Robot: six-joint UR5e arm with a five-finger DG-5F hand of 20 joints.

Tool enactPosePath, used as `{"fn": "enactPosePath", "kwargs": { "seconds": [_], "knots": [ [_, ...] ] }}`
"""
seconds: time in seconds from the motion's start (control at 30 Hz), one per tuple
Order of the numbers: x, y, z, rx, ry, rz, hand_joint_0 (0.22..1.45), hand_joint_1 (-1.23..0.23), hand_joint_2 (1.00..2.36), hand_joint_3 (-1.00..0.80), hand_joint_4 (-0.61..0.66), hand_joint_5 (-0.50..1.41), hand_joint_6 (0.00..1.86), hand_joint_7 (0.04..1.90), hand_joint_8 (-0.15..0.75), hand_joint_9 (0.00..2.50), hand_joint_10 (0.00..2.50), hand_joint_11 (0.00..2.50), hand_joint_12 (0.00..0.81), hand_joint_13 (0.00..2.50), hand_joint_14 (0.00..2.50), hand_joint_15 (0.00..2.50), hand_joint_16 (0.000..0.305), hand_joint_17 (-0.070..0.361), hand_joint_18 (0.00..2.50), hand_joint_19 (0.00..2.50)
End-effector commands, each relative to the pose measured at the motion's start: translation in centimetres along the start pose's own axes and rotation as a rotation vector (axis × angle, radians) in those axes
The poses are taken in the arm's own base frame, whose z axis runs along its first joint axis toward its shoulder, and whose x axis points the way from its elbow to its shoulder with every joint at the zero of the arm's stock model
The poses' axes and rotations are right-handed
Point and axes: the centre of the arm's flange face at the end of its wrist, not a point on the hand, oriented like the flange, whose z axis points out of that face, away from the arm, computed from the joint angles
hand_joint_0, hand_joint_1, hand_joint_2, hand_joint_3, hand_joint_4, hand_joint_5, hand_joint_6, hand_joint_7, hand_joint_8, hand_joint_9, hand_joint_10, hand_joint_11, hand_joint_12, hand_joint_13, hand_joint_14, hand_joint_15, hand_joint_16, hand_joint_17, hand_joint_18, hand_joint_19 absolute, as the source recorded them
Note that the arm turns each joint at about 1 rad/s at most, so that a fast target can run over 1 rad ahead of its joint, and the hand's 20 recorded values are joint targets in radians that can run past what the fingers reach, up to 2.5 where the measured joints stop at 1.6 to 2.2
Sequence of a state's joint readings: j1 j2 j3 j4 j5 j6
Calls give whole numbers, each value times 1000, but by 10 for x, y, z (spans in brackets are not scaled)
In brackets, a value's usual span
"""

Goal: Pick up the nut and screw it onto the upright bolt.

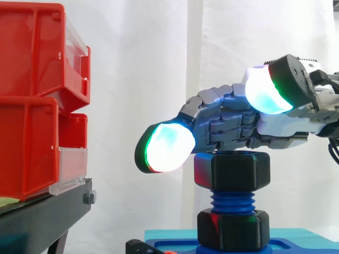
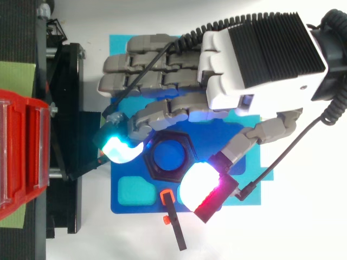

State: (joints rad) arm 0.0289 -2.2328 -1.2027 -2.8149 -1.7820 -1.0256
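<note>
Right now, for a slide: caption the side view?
Open robot hand poised over the upper black nut threaded on the upright blue bolt.

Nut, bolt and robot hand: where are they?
Upper nut (image 1: 233, 170), side view, on its front face.
Bolt (image 1: 232, 200), side view, on its blue threads.
Hand (image 2: 260, 59), top view, on its back.

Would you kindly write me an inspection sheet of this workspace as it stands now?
surface: blue base plate lying on a teal mat.
job's things: black upper nut sits at the top of the upright blue bolt, with thread showing beneath it; black lower nut sits at the plate.
clutter: small black-and-orange tool at the plate's edge.
grippers: robot hand open, over the upper nut, one glowing fingertip beside it; contact cannot be told.
cables: black ones, partly coiled, running over the robot hand to its fingertips.
surroundings: red bins on a black stand, white curtain behind.
</note>
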Motion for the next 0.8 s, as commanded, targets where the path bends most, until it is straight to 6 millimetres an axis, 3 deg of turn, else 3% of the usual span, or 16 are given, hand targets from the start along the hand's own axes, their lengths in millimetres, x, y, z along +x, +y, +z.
{"fn": "enactPosePath", "kwargs": {
  "seconds": [0.0, 0.2, 0.4, 0.77],
  "knots": [
    [2, 2, 0, -1, 6, 2, 421, -194, 1000, -500, -31, -276, 500, 546, 119, 0, 0, 0, 319, 0, 0, 0, 47, 105, 0, 0],
    [4, 4, 2, -2, 9, 3, 421, -190, 1000, -500, -9, -270, 501, 583, 129, 0, 0, 0, 323, 0, 0, 0, 47, 106, 0, 0],
    [6, 7, 2, -3, 20, 6, 427, -196, 1000, -500, 99, -208, 503, 933, 180, 0, 0, 0, 332, 0, 0, 0, 45, 101, 0, 0],
    [4, 3, 1, -3, 11, 4, 441, -267, 1000, -500, 149, -155, 502, 1144, 218, 169, 0, 0, 317, 115, 0, 0, 38, 86, 0, 0]
  ]
}}
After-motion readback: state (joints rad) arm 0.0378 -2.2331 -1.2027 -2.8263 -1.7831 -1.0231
